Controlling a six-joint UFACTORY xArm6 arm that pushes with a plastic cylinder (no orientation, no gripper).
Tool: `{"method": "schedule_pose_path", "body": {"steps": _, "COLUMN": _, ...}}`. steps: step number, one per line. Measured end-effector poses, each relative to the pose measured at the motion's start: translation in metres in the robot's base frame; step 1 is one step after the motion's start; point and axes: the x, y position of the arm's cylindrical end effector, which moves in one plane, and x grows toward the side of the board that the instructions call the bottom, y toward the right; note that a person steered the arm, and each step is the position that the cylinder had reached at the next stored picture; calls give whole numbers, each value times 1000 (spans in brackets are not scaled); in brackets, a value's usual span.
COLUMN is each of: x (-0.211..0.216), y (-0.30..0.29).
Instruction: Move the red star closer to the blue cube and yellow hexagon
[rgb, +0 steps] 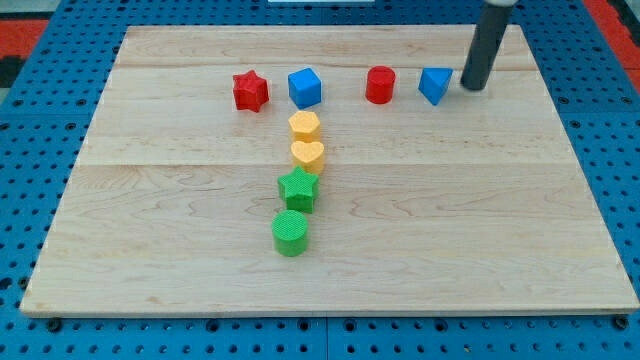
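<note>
Bright, even overhead light, soft short shadows beneath the blocks, sharp focus, slight blur at the top edge.

On the board (150, 260), the red star (250, 90) lies at the view's left of the top row, just beside the blue cube (305, 87). Further right are the red cylinder (380, 85) and a second blue block (435, 85), its shape perhaps a wedge. My tip (472, 88) stands just right of it. Below the blue cube a column goes down: yellow hexagon (304, 125), yellow heart (307, 154), green star (298, 187), green cylinder (290, 233).

red blocks (250, 90): 2 | blue blocks (305, 87): 2 | yellow blocks (304, 126): 2 | green blocks (298, 188): 2
</note>
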Motion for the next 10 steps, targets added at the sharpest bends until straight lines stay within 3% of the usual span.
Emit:
{"method": "schedule_pose_path", "body": {"steps": 1, "x": -50, "y": -35}}
{"method": "schedule_pose_path", "body": {"steps": 4, "x": -83, "y": -184}}
{"method": "schedule_pose_path", "body": {"steps": 5, "x": -78, "y": -259}}
{"method": "schedule_pose_path", "body": {"steps": 6, "x": -15, "y": -287}}
{"method": "schedule_pose_path", "body": {"steps": 7, "x": 23, "y": -272}}
{"method": "schedule_pose_path", "body": {"steps": 9, "x": 11, "y": -333}}
{"method": "schedule_pose_path", "body": {"steps": 10, "x": 27, "y": -351}}
